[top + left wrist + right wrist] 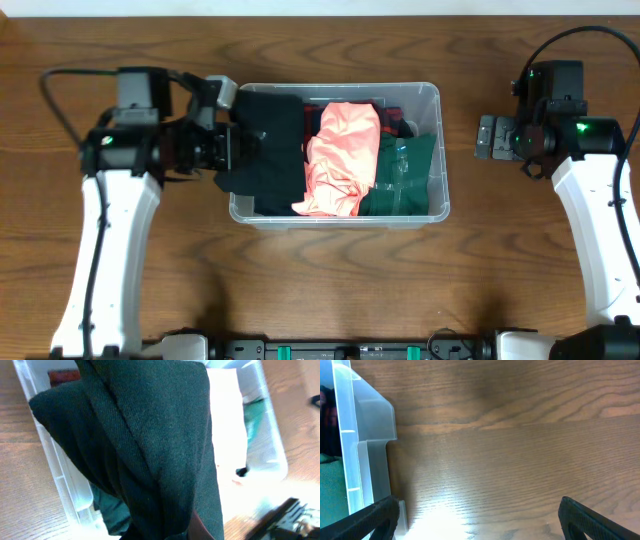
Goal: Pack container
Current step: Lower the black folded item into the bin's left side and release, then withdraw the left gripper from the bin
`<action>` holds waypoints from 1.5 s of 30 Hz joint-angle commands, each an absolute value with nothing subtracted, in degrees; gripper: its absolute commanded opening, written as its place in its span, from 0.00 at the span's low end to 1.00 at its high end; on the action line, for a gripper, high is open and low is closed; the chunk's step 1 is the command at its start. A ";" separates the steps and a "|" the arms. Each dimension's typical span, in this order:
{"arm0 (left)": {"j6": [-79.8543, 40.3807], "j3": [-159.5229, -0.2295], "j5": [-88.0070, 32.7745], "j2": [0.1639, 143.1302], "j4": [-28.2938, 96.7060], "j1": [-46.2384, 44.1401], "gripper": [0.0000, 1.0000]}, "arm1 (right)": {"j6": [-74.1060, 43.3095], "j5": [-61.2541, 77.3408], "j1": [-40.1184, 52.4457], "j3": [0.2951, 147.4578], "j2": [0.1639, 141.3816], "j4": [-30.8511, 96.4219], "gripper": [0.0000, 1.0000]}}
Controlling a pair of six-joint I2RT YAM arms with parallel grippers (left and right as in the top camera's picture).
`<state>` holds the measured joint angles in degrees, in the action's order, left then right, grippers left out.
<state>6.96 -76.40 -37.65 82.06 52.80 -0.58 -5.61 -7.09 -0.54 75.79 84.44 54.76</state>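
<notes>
Looking down from overhead, the container [340,222] sits mid-table, already holding a pink garment [340,160] and a green garment [405,180]. A black garment [272,140] hangs above its left side, held by the left gripper. Over bare table [520,280] to the right, the right gripper [490,138] hangs apart from the container.

Left wrist view: the black garment [150,450] fills the frame and is pinched between the fingers. The container wall [57,475] shows beneath, at the left.

Right wrist view: the right gripper [479,517] is spread wide with nothing between its fingers. A container corner [367,435] shows at the left edge.

Judgement: the step in hand is getting the black garment fully inside. The garment should be carried inward past the rim and lowered before release, so nothing trails over the wall. It should also stay clear of the pink garment, which could otherwise be dragged out.
</notes>
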 commanded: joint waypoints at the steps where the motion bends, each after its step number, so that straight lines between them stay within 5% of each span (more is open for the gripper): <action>1: 9.39 -76.25 -35.09 85.52 52.01 -1.61 0.06 | -5.08 -7.03 -0.73 75.70 84.53 54.98 0.99; 7: 9.34 -76.25 -35.11 92.75 51.57 -2.24 0.06 | -5.08 -7.03 -0.73 75.70 84.53 55.00 0.99; 8: 9.15 -76.25 -35.16 93.56 51.57 -2.35 0.17 | -5.08 -7.03 -0.73 75.70 84.53 55.05 0.99; 10: 8.91 -76.40 -35.33 94.08 51.72 -2.44 0.91 | -5.08 -7.03 -0.73 75.70 84.53 55.13 0.99; 11: 8.75 -76.99 -35.27 93.76 52.53 -2.44 0.98 | -5.08 -7.03 -0.73 75.70 84.53 55.16 0.99; 17: 7.18 -83.74 -16.69 85.65 55.88 -2.44 0.98 | -5.08 -7.03 -0.73 75.70 84.53 55.05 0.99; 25: 6.85 -83.83 -15.94 78.13 49.87 -4.64 0.99 | -5.10 -6.72 -0.73 75.70 84.55 54.70 0.99; 26: 6.81 -83.50 -16.03 78.48 50.02 -5.34 0.85 | -5.08 -6.61 -0.73 75.70 84.55 54.70 0.99; 28: 6.46 -82.21 -16.01 79.61 50.26 -7.05 0.34 | -5.08 -6.61 -0.73 75.70 84.53 54.74 0.99; 31: 5.23 -79.75 -15.99 82.11 50.48 -9.67 0.09 | -5.08 -6.61 -0.73 75.70 84.55 54.96 0.99; 45: -0.67 -74.26 -16.97 97.65 50.00 -13.50 0.06 | -5.08 -6.61 -0.73 75.70 84.53 55.07 0.99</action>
<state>0.64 -74.37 -16.36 96.44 50.02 -13.34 -5.61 -6.98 -0.54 75.79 84.44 54.96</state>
